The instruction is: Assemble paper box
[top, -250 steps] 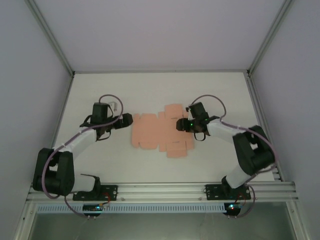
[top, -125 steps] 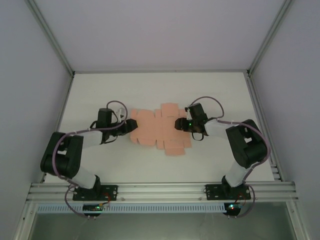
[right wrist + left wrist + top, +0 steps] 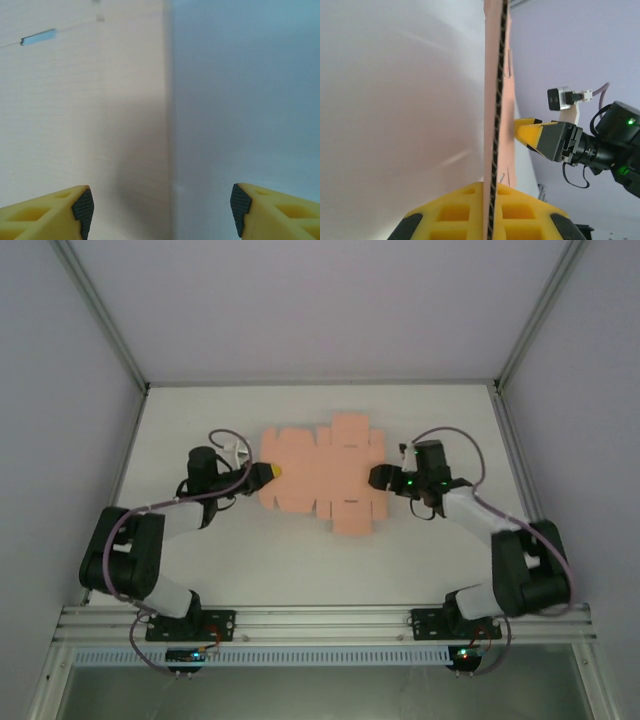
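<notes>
**Paper box** [image 3: 320, 472]: a flat salmon-pink die-cut sheet, held unfolded above the desk [image 3: 190, 420] between the two sets of fingers. The left fingers [image 3: 270, 471] are clamping the sheet edge nearest them, with the card running edge-on between them. The right fingers [image 3: 60, 207] are standing wide open astride the opposite edge, one over card and one over desk. Risk: held by a single pinch, the thin card is likely to pivot, buckle or slip free, so the open fingers could close on nothing.

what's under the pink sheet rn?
The white table shows all around the paper box; whatever lies beneath its middle is covered. At its left edge the left gripper pinches it, so one finger sits underneath.
</notes>
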`<state>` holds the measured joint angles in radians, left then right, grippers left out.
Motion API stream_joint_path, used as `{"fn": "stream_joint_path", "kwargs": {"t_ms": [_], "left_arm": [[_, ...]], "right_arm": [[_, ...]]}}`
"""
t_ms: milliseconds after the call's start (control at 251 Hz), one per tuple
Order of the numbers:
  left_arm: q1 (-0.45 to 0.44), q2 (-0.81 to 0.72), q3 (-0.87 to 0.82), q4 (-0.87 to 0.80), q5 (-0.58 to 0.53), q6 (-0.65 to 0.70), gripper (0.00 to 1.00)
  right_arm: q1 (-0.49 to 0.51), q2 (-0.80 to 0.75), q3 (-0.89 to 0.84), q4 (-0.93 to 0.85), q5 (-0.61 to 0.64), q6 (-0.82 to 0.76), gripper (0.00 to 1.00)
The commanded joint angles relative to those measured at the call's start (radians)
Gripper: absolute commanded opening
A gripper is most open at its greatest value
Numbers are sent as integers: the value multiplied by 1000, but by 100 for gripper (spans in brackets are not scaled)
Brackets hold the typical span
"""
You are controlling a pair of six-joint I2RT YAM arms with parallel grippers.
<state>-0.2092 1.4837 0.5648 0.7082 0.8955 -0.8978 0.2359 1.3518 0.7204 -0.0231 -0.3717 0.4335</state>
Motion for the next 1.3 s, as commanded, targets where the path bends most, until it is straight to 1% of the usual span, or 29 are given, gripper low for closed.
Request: {"fn": "stream_joint_path", "kwargs": {"t_ms": [0, 56, 120, 164, 251, 319, 367, 427, 459, 531, 599, 611, 623, 639, 655, 674, 702, 730, 734, 742, 798, 834, 878, 914, 962, 1018, 1102, 1185, 1297], "left_arm": [[5, -77, 10, 86, 53, -72, 0], [5, -106, 20, 61, 57, -73, 0], [5, -145, 25, 22, 49, -62, 0], [5, -172, 26, -12, 30, -45, 0], [5, -221, 20, -50, 8, -30, 0], [5, -252, 14, -55, 1, -30, 0], [6, -273, 10, -66, -7, -28, 0], [5, -296, 6, -75, -19, -24, 0], [5, -304, 3, -75, -22, -25, 0], [1, -318, -2, -74, -32, -20, 0], [4, -327, 0, -116, -56, 1, 0], [4, -328, 1, -127, -61, 8, 0], [4, -331, 3, -142, -67, 15, 0], [5, -334, 5, -166, -76, 29, 6], [5, -340, 8, -194, -87, 44, 15], [5, -346, 15, -241, -107, 68, 33], [5, -359, 24, -322, -148, 108, 64], [5, -375, 37, -422, -206, 156, 93], [5, -376, 39, -437, -216, 162, 96], [5, -381, 43, -467, -235, 176, 99], [4, -413, 69, -668, -401, 257, 100], [4, -429, 80, -770, -508, 294, 100], [4, -446, 88, -867, -617, 330, 100], [4, -457, 93, -926, -678, 349, 99], [5, -464, 101, -978, -712, 371, 99], [4, -463, 113, -1004, -698, 391, 100], [5, -443, 128, -988, -634, 387, 100], [4, -399, 139, -908, -510, 360, 100], [-12, -314, 160, -754, -342, 299, 100]], "right_arm": [[-61, -115, -38, -70, -128, -21, 76], [-100, -155, -44, -65, -216, -9, 73], [-129, -191, -47, -46, -306, 13, 64], [-136, -212, -50, -7, -356, 27, 60], [-130, -232, -74, 77, -433, 71, 57], [-127, -233, -80, 104, -484, 97, 46], [-126, -233, -87, 127, -500, 112, 43], [-120, -233, -97, 169, -526, 125, 34], [-117, -230, -100, 185, -539, 129, 33], [-109, -224, -100, 207, -574, 129, 22], [-103, -222, -101, 215, -579, 112, 3], [-103, -222, -98, 213, -574, 107, 0], [-101, -223, -98, 211, -569, 102, 0], [-100, -223, -97, 202, -559, 96, 0], [-99, -223, -92, 189, -552, 89, 0], [-94, -222, -86, 164, -536, 77, 0], [-86, -221, -72, 107, -513, 34, 0], [-76, -220, -52, 28, -472, -41, 0], [-75, -219, -48, 16, -465, -51, 0], [-71, -218, -41, -9, -451, -73, 0], [-34, -203, -3, -146, -337, -182, 0], [-11, -186, 13, -189, -280, -221, 0], [11, -158, 24, -219, -239, -284, 0], [27, -133, 29, -221, -213, -325, 0], [49, -95, 35, -214, -152, -371, 0], [80, -51, 58, -213, -42, -431, 0], [150, 21, 97, -204, 181, -576, 0], [224, 82, 115, -138, 406, -707, 0], [295, 145, 101, 13, 587, -834, 0]]}}
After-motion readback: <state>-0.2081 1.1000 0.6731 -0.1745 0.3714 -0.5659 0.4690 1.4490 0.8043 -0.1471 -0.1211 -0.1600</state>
